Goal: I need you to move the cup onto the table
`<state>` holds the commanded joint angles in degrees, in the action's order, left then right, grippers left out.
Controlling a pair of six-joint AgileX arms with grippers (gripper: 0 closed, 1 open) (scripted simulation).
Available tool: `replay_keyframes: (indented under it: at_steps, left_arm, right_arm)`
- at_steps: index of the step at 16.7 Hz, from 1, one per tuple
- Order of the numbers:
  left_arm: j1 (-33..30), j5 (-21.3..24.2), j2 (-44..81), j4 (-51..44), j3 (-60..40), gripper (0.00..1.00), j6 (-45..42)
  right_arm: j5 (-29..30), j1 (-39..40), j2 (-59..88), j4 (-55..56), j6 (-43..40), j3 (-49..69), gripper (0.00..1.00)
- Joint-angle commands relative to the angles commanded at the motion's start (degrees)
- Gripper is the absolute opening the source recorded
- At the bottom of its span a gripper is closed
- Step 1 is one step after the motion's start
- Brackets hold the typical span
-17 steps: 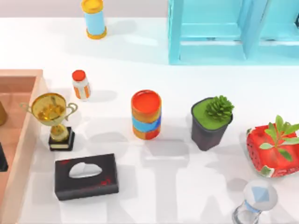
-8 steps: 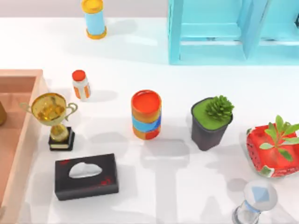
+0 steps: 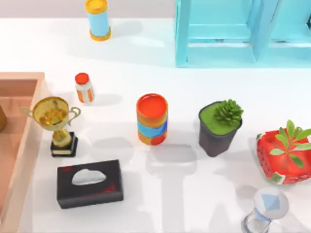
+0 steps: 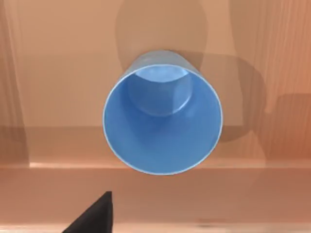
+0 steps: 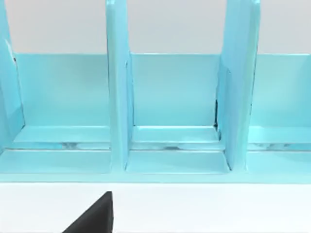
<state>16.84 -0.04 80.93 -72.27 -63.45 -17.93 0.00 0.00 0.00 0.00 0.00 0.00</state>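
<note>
The cup [image 4: 163, 124] is a plain light-blue cup standing upright and empty on the floor of the light-brown wooden tray [image 4: 58, 73], close to one raised rim. My left gripper [image 4: 95, 218] hangs above it, looking down into its mouth, a little off to one side. The tray [image 3: 19, 145] lies at the left edge of the glossy white table [image 3: 194, 194]. My right gripper [image 5: 95, 216] is low over the table [image 5: 204, 208], facing the cyan shelf [image 5: 170, 97].
On the table stand a gold trophy [image 3: 53, 121], a black tissue box [image 3: 90, 183], an orange-red can [image 3: 152, 119], a small pill bottle [image 3: 84, 87], a potted plant [image 3: 219, 126], a red planter [image 3: 284, 158] and the cyan shelf [image 3: 218, 34] at the back.
A dark part of my left gripper at the top view's left edge, over the tray, has slid out of that view. Nothing on the table has moved.
</note>
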Motion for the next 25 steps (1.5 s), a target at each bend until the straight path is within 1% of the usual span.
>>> replay_keyframes:
  at_steps: [6,9,12,14,16,20,25]
  left_arm:
    - [-0.2,0.0,0.1,1.0,1.0,1.0,0.1]
    - [0.0,0.0,1.7,6.6,5.4,1.0,0.0]
    - [0.1,0.0,4.1,16.4,11.5,1.0,-0.2]
    - [0.2,0.0,5.5,21.4,15.2,1.0,-0.3]
    - [0.3,0.0,6.4,24.0,17.6,1.0,-0.4]
    - [0.3,0.0,6.5,24.4,17.9,1.0,-0.4]
    - [0.3,0.0,6.5,24.4,17.9,0.62,-0.4]
  right_arm:
    - [0.0,0.0,0.0,0.0,0.0,0.0,1.0]
    - [0.0,0.0,0.0,0.0,0.0,0.0,1.0]
    - [0.0,0.0,0.0,0.0,0.0,0.0,1.0]
    - [0.0,0.0,0.0,0.0,0.0,0.0,1.0]
    - [0.0,0.0,0.0,0.0,0.0,0.0,1.0]
    - [0.0,0.0,0.0,0.0,0.0,0.0,1.0]
    - [0.0,0.0,0.0,0.0,0.0,0.0,1.0]
